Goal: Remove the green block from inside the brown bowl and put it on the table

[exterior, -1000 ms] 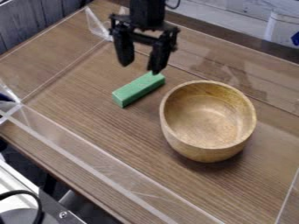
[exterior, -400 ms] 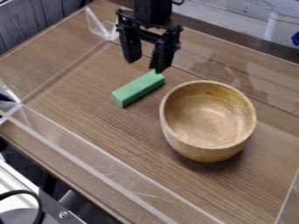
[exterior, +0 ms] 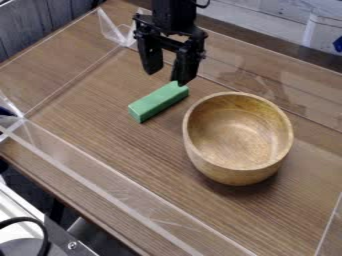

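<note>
— What is the gripper (exterior: 168, 66) doing?

— It hangs from the black arm, pointing down, its two dark fingers (exterior: 183, 64) spread apart with nothing between them. It has let go of everything; it grasps nothing.

— And where does it sit against the brown bowl (exterior: 238, 137)?

— Up and to the left of the bowl in the camera view, well clear of its rim, above the bare table (exterior: 80, 110).

— The green block (exterior: 158, 101)?

— Lying flat on the table, just beside the bowl's left rim and outside it. It runs on a slant, its near end pointing lower left and its far end toward the gripper. The fingertips stand above that far end, apart from the block, not touching it.

— What is inside the bowl?

— Only its own wood grain shows; the hollow is open to view and the bowl sits upright.

— Anything else near the bowl?

— A low clear acrylic wall (exterior: 80, 160) runs along the table's edge to the bowl's lower left.
</note>
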`<state>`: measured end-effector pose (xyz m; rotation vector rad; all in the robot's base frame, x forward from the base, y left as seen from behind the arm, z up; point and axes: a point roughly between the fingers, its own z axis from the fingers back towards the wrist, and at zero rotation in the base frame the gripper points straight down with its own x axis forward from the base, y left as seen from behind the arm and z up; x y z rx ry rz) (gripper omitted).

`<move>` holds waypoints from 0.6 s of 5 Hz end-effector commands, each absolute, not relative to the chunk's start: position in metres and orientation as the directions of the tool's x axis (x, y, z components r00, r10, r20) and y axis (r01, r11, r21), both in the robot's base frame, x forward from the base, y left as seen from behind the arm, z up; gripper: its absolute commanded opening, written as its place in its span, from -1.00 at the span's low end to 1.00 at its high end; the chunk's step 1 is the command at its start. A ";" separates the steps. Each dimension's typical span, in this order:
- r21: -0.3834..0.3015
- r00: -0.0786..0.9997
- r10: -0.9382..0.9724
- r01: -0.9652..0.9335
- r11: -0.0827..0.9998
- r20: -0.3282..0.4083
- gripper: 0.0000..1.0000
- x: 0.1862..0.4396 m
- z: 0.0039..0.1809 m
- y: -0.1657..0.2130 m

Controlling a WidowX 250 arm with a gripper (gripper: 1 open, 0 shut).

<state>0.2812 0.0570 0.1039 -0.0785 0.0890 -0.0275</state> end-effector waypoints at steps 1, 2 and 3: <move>-0.050 1.000 0.005 -0.004 0.999 0.025 1.00 0.297 0.133 0.064; 0.019 0.999 -0.044 0.044 0.999 0.017 1.00 0.300 0.131 0.061; 0.071 0.996 -0.087 0.087 0.994 -0.005 1.00 0.302 0.127 0.053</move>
